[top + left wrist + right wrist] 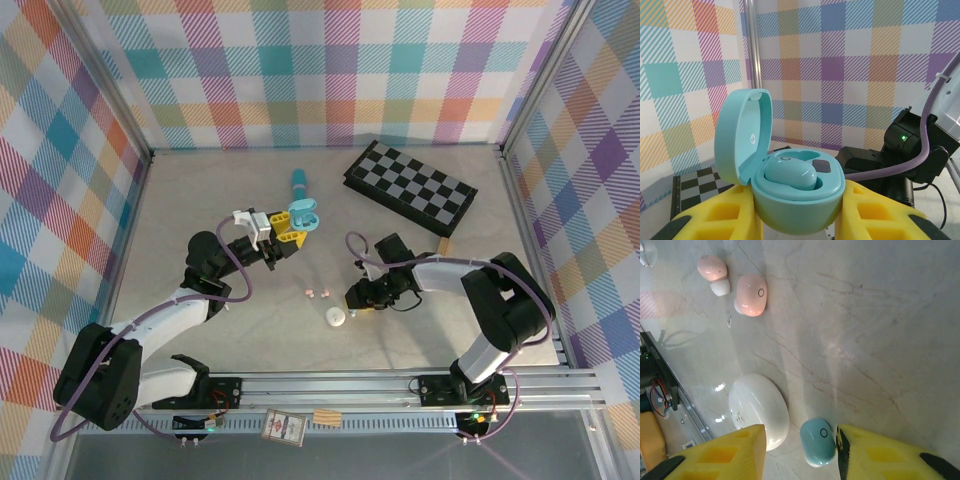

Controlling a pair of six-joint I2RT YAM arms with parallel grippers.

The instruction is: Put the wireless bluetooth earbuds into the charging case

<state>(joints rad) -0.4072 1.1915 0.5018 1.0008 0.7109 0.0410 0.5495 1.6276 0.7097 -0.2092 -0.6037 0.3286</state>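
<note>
L wrist cam: L jaws pinch open teal case (795, 202), one bud (790, 176) seated. R wrist cam: blue bud (817, 441) on tabletop (880, 340) nr near edge, betw spread R jaws; R arm (480, 290) folded low.

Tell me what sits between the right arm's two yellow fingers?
A light blue earbud, lying on the table inside the open right gripper; the right wrist view shows it.

No words or numbers are legible. A small ring mark sits on the pink earbud (751, 295) and the light blue earbud (817, 441); a faint round emblem sits inside the lid of the teal charging case (790, 212).
</note>
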